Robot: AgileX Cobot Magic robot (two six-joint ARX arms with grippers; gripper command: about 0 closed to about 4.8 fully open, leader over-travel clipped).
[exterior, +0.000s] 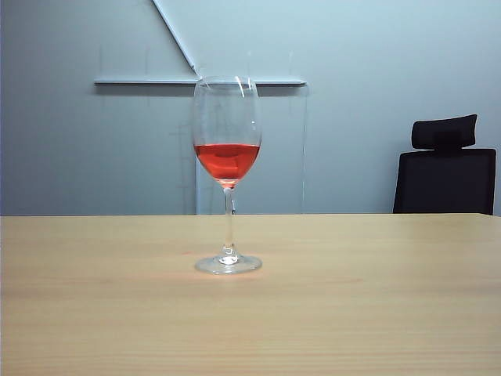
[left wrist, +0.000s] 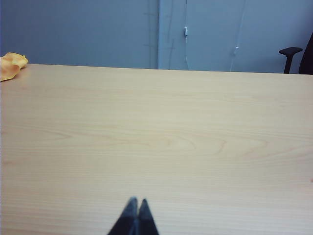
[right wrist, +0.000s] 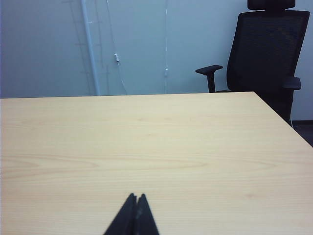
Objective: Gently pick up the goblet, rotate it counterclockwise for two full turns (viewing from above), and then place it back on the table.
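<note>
Glass (exterior: 228, 172): upright mid-table (exterior: 376, 313), untouched, awaiting pickup. Left gripper (left wrist: 134, 203), right gripper (right wrist: 135, 198): both clenched, empty, well apart from glass.

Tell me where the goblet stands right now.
In the exterior view the goblet stands upright on the table, just left of centre, well left of the black chair. Neither wrist view shows it, and no gripper is near it.
</note>
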